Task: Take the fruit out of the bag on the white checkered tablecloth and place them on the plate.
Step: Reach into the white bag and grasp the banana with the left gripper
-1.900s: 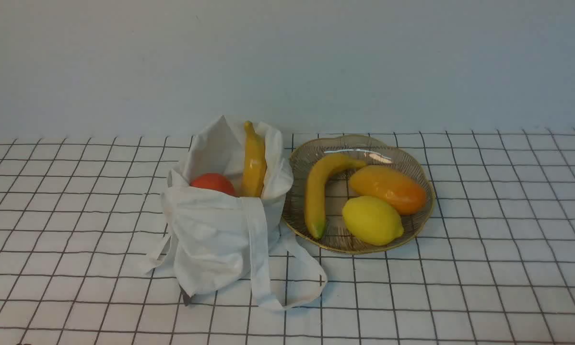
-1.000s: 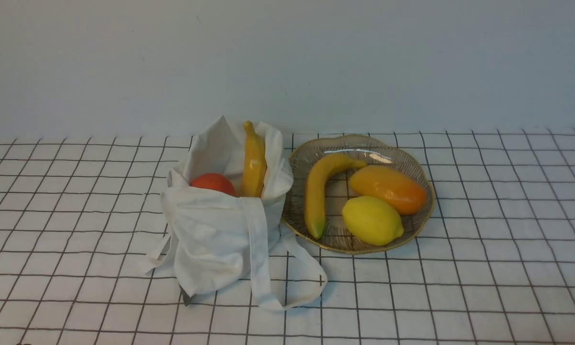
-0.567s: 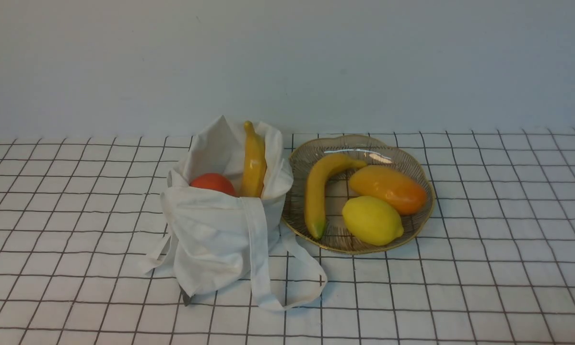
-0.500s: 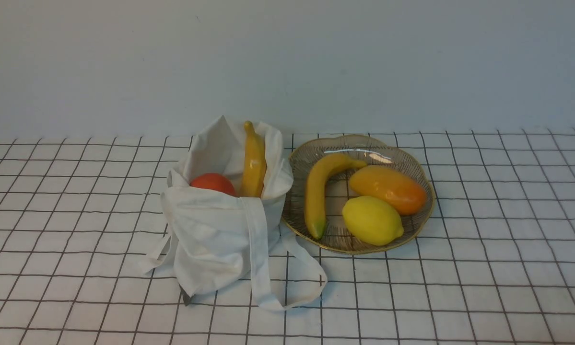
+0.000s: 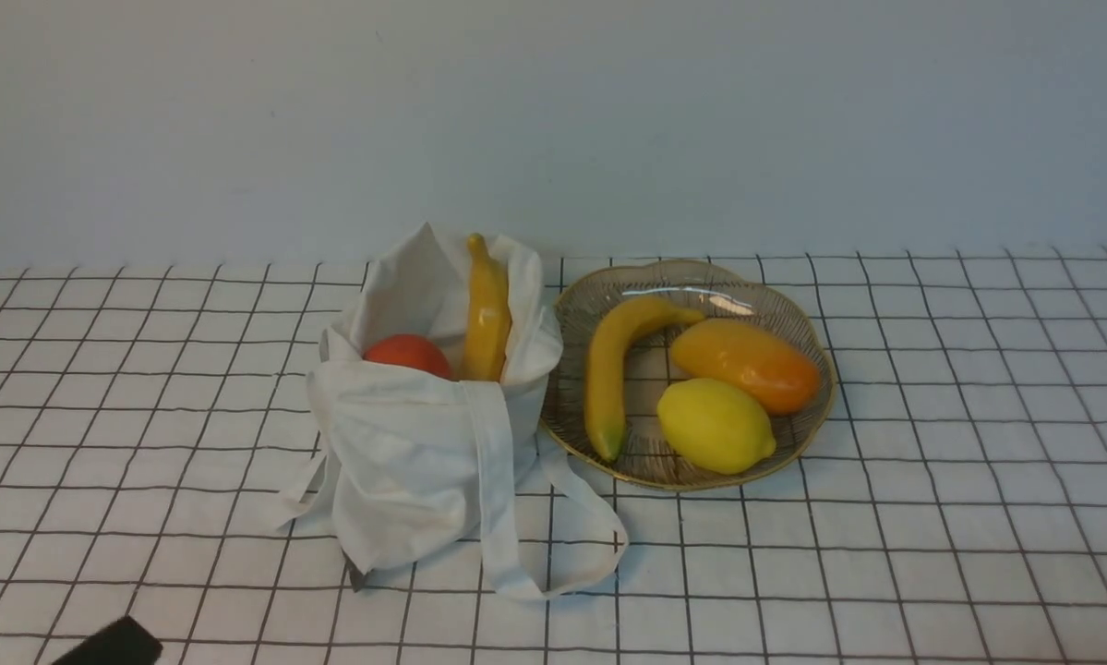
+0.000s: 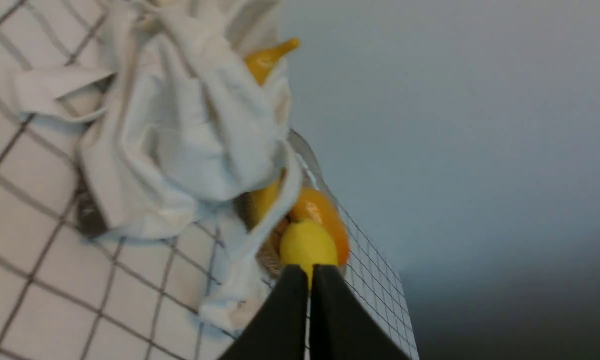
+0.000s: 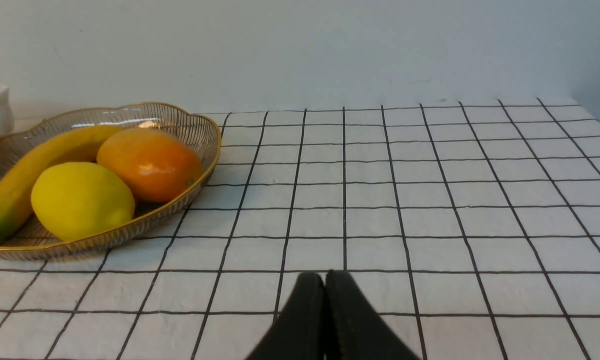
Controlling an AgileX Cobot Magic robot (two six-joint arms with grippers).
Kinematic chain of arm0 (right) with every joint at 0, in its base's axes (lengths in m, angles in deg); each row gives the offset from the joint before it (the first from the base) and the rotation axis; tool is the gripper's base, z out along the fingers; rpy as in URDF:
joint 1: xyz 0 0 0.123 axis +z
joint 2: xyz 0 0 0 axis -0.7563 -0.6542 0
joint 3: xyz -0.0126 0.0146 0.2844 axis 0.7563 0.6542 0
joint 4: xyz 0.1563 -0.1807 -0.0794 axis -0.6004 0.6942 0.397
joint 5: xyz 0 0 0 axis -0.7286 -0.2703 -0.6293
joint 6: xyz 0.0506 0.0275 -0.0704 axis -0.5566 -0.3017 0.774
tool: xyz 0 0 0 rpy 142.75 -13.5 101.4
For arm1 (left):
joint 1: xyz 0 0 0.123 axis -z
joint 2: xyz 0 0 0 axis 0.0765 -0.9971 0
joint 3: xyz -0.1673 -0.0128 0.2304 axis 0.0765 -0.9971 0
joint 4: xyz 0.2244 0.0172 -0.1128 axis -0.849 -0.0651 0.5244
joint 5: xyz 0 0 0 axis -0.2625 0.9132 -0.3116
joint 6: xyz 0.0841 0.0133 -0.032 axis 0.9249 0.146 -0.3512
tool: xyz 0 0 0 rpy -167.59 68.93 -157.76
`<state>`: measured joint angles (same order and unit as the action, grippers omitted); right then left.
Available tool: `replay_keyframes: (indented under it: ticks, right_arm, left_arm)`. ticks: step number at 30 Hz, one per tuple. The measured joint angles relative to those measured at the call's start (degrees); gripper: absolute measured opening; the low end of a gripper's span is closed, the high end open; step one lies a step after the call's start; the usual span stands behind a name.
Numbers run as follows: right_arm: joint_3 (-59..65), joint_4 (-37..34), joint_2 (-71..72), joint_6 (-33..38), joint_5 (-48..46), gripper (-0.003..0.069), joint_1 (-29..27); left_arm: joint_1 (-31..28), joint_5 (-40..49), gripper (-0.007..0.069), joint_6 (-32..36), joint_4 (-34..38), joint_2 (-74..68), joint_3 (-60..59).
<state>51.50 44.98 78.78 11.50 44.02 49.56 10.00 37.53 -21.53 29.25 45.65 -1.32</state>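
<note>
— What changed?
— A dark part of the left arm point(image 5: 110, 644) has just entered the front view's lower-left corner. The left gripper point(image 6: 307, 280) and the right gripper point(image 7: 325, 280) are both closed and empty.
— And the fruit?
— The long yellow banana point(image 5: 487, 314) and the round red-orange fruit point(image 5: 409, 355) sit in the off-white cloth bag point(image 5: 405, 453), centre-left, beside the ribbed gold-rimmed plate point(image 5: 691, 277). A reach is probably starting.

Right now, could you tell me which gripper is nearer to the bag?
Left. The left gripper is near the bag's front-left; the right gripper is farther off, with the plate between.

No readable text, label, brand, number or sign shows on anything in these views.
</note>
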Motion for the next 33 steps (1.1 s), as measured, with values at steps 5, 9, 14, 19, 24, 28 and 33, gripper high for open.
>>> replay_keyframes:
  ticks: [5,9,14,19,24,28,33]
  right_arm:
    - [0.0,0.0,0.0,0.0,0.0,-0.0015,0.0]
    - [0.0,0.0,0.0,0.0,0.0,-0.0015,0.0]
    - [0.0,0.0,0.0,0.0,0.0,-0.0015,0.0]
    - [0.0,0.0,0.0,0.0,0.0,-0.0015,0.0]
    - [0.0,0.0,0.0,0.0,0.0,-0.0015,0.0]
    - [0.0,0.0,0.0,0.0,0.0,-0.0015,0.0]
    - [0.0,0.0,0.0,0.0,0.0,-0.0015,0.0]
  left_arm:
    - [0.0,14.9,-0.0008,3.1,-10.3,-16.8,19.5]
    - [0.0,29.0,-0.0008,3.2,-21.3,-33.2,31.2]
    - [0.0,37.1,-0.0007,4.0,-30.7,-55.3,45.4]
    - [1.6,36.6,-0.0002,5.8,-31.6,-68.3,54.0]
    - [6.1,35.6,0.0041,6.0,-34.4,-80.1,62.3]
    - [10.0,35.5,0.0116,3.7,-40.1,-90.6,71.7]
    - [12.9,35.1,0.0253,1.3,-47.6,-101.9,81.6]
